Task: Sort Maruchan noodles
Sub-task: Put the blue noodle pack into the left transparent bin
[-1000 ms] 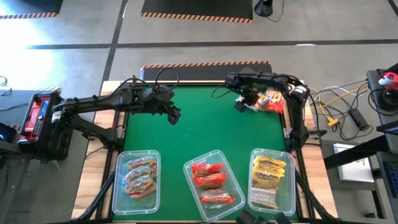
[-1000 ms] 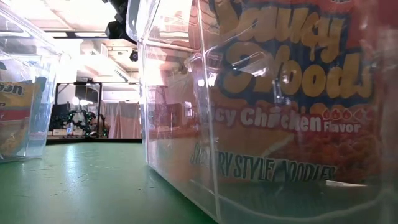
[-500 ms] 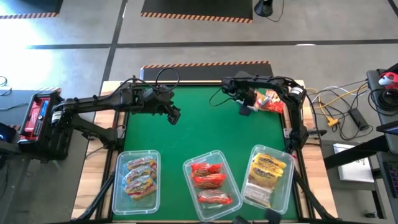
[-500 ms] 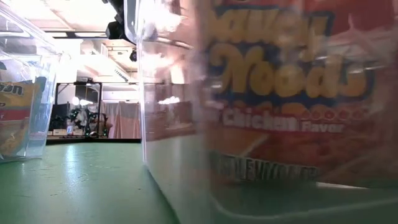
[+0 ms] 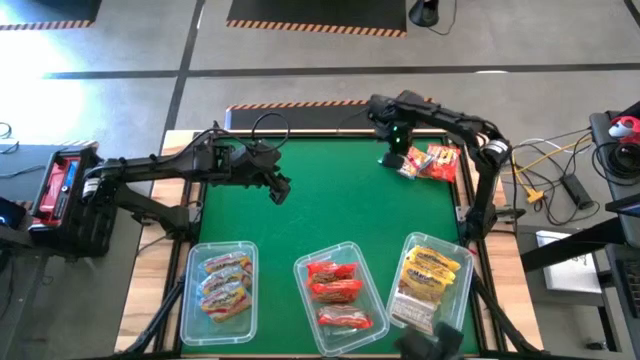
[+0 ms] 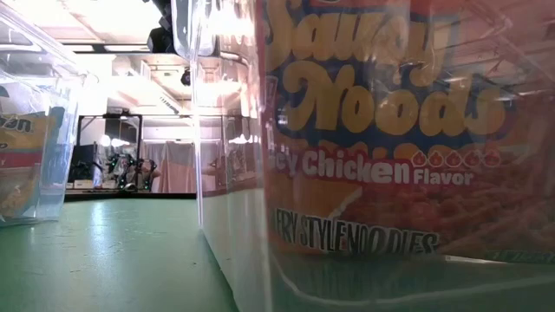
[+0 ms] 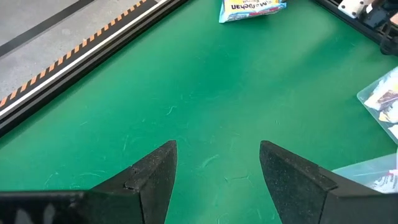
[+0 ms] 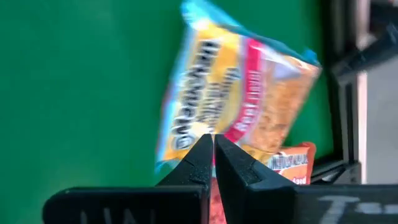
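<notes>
Two Maruchan noodles packets lie at the table's far right: a yellow one with a blue edge [image 5: 410, 167] [image 8: 249, 74] [image 7: 252, 9] and a red one [image 5: 442, 163] [image 8: 292, 163] partly under it. My right gripper [image 5: 392, 158] [image 8: 213, 138] points down over the yellow packet, shut on nothing. My left gripper [image 5: 282, 190] [image 7: 217, 146] hangs open over bare green table at the far left, with nothing between its fingers. My right gripper comes from above, pointing down, and its shut fingertips [image 8: 205, 146] are above the yellow packet, not touching it. The fingertips pinch no film. The packet's face is turned up at the wrist, over the red packet.
Three clear bins stand along the near edge: the left one [image 5: 187, 300] with orange-pink packets, the middle one [image 5: 303, 283] [image 6: 390, 156] with red packets, the right one [image 5: 468, 285], askew, with yellow packets. The green table's middle is bare. A dark rail [image 5: 465, 200] edges the table's right side.
My right gripper has risen above the far-right packets and rolled about its own axis, staying shut; the yellow packet has shifted slightly toward the table's left. The right bin has turned askew, its near end swinging toward the left.
</notes>
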### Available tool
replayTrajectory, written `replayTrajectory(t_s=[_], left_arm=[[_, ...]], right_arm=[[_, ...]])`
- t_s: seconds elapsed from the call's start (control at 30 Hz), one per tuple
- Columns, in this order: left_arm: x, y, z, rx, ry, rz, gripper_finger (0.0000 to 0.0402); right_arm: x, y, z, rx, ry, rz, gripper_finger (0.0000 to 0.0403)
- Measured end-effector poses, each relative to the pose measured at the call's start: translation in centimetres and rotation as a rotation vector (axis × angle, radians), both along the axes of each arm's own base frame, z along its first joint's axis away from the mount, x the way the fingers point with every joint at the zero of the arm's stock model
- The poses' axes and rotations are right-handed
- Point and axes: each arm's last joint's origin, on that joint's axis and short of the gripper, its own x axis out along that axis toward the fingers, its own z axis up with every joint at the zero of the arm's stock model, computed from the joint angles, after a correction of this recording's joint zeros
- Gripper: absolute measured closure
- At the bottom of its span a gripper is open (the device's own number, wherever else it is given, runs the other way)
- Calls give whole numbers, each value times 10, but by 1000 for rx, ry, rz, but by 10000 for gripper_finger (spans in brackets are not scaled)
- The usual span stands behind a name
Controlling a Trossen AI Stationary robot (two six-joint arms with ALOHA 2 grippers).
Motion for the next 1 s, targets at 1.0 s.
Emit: replayTrajectory(t_s=[1.0], left_arm=[[0, -28, -11, -32, 0, 59, 189]], right_arm=[[-55, -44, -20, 59, 170, -331, 394]])
